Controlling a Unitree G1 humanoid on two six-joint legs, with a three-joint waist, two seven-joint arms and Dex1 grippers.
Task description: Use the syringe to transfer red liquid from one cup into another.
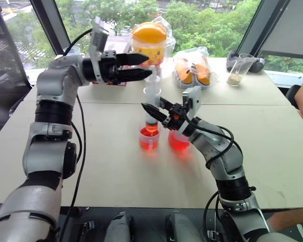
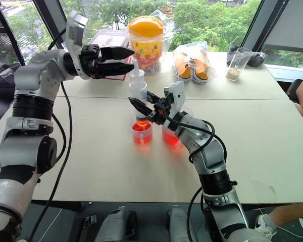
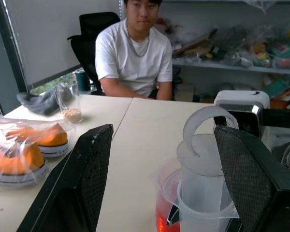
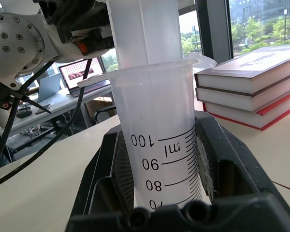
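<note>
1 syringe [image 1: 152,101] upright in smaller cup [image 1: 149,138] | 2 red cups mid-tabletop | right gripper [image 1: 159,110] clamps syringe barrel | left gripper [image 1: 141,67] fingers apart at plunger

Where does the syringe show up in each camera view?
Left eye view: syringe upright at centre, tip in the left red cup.
Right eye view: centre, same cup.
Left wrist view: plunger ring, lower right.
Right wrist view: barrel fills centre.
Shared landmark: right hand gripping the barrel.
</note>
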